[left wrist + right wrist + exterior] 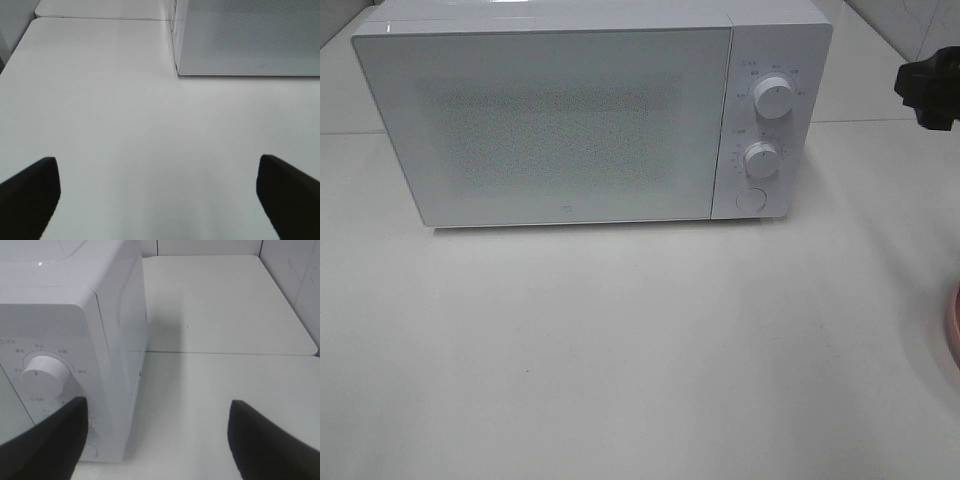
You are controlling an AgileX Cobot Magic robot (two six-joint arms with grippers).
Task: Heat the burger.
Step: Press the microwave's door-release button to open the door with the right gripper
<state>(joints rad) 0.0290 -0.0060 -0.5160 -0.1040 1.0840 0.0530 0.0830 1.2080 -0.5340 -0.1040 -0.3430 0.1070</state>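
From the high camera you are looking at a white microwave [580, 120] sitting at the back of a pale table [620, 350], its door [550, 130] lying shut, with an upper knob [775, 100], a lower knob [761, 158] and a round button [751, 199] stacked down the panel on its right side. A black part of the right arm [928, 90] is poking in at the right edge, level with the upper knob and well apart from the panel, and a thin pink rim [953, 330] is showing lower down on that same edge. The burger is not showing in this view, nor in either wrist view, so you cannot tell where it is sitting. Through the left wrist camera you are seeing the left gripper [160, 200] hanging over bare tabletop with its jaws spread wide and nothing lying between them; the lower corner of the microwave door is showing ahead of it, well apart from the fingers [30, 197]. Through the right wrist camera you are seeing the right gripper [157, 440] hovering beside the microwave's control-panel end, jaws standing apart and gripping nothing, with one finger [45, 442] overlapping the panel below the upper knob; whether it is touching the panel you cannot tell.
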